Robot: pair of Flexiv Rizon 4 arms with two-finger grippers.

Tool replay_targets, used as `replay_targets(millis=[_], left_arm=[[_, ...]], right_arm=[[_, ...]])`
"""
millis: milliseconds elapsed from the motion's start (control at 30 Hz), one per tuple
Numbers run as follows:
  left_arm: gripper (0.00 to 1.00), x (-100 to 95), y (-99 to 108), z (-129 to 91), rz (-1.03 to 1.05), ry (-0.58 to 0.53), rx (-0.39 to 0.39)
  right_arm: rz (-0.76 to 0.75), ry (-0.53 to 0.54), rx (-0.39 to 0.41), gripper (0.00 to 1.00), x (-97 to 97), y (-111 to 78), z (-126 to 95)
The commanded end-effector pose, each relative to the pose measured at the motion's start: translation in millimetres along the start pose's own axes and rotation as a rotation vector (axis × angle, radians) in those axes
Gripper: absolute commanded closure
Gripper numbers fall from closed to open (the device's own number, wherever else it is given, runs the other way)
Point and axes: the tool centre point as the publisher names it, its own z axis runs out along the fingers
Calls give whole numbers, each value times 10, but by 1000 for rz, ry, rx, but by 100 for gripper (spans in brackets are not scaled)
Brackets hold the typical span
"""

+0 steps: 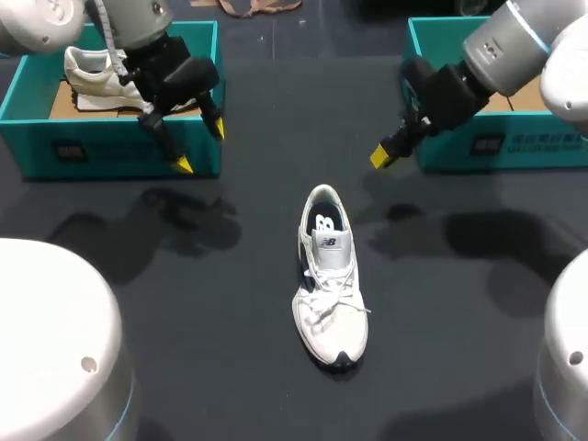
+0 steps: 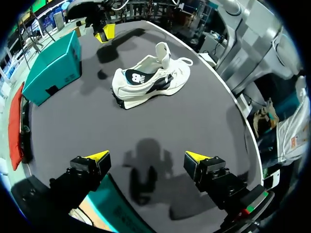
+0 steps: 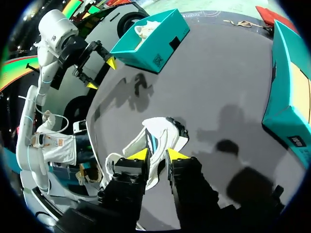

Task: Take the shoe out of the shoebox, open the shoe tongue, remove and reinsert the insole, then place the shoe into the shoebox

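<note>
A white shoe with dark trim lies on the black table at the middle, toe towards the front edge and tongue raised. My left gripper hangs open and empty over the front wall of the left teal shoebox. My right gripper hovers above the table beside the right teal shoebox, up and to the right of the shoe's heel. Its yellow tips are drawn nearly together, with only a thin gap and nothing between them.
A second white shoe lies inside the left shoebox. The right shoebox stands at the table's back right. A thin strap lies at the far edge. Bare black table surrounds the middle shoe.
</note>
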Motion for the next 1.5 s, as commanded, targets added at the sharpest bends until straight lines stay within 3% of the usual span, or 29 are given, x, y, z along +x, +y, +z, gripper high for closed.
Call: replay_targets(millis=[33, 400, 500, 667, 767, 1267, 1500], left_arm=[[0, -69, -55, -127, 6, 66, -37], [0, -90, -44, -150, 59, 70, -47], [0, -140, 80, -268, 161, 79, -70], [0, -230, 298, -446, 266, 88, -120], [0, -257, 385, -585, 368, 58, -153], [0, -262, 386, -583, 391, 62, -166], [0, -344, 422, -600, 415, 67, -173]], right_arm=[[96, -201, 140, 100, 149, -19, -118], [96, -201, 140, 100, 149, -19, -118], [117, -220, 92, 100, 247, -28, 97], [174, -346, 43, 100, 504, -36, 300], [203, -451, 77, 100, 590, -6, 473], [203, -451, 77, 100, 590, -6, 473], [235, -577, 125, 100, 748, 111, 578]])
